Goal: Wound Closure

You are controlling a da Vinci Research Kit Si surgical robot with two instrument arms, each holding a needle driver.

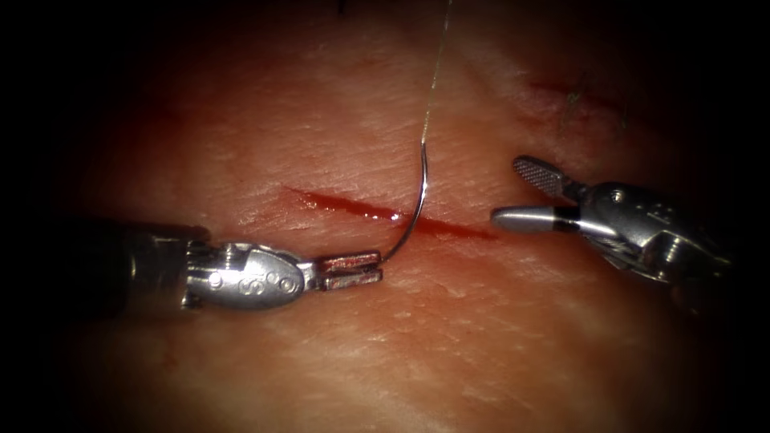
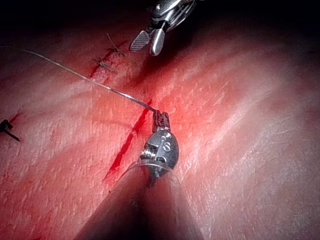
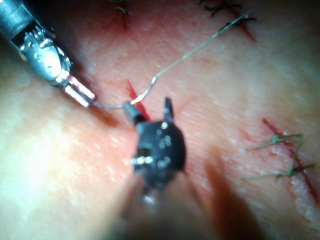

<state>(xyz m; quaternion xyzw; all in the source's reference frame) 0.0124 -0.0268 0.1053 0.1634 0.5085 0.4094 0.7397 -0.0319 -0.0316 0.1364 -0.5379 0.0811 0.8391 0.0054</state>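
My left tool [image 1: 378,269] lies on the near side of the cut [image 1: 353,207], its jaws shut on the curved needle [image 1: 417,200] close to its pointed end. The needle arcs up across the cut, free of the tissue [image 1: 417,353]. Thread [image 1: 437,64] runs on from its upper end toward the far edge. On the right of the cut my right tool [image 1: 509,191] hovers open, holding nothing. In the left wrist view the left tool [image 2: 159,116] grips the needle [image 2: 125,96] beside the cut. In the right wrist view the right tool [image 3: 150,110] is spread next to the needle [image 3: 142,95].
Red fluid wets the cut [image 2: 125,145]. Older stitched cuts with cut ends of thread lie beyond it [image 2: 107,62] and near the right tool [image 3: 280,145]. A dark thread end [image 2: 7,127] sticks out of the tissue.
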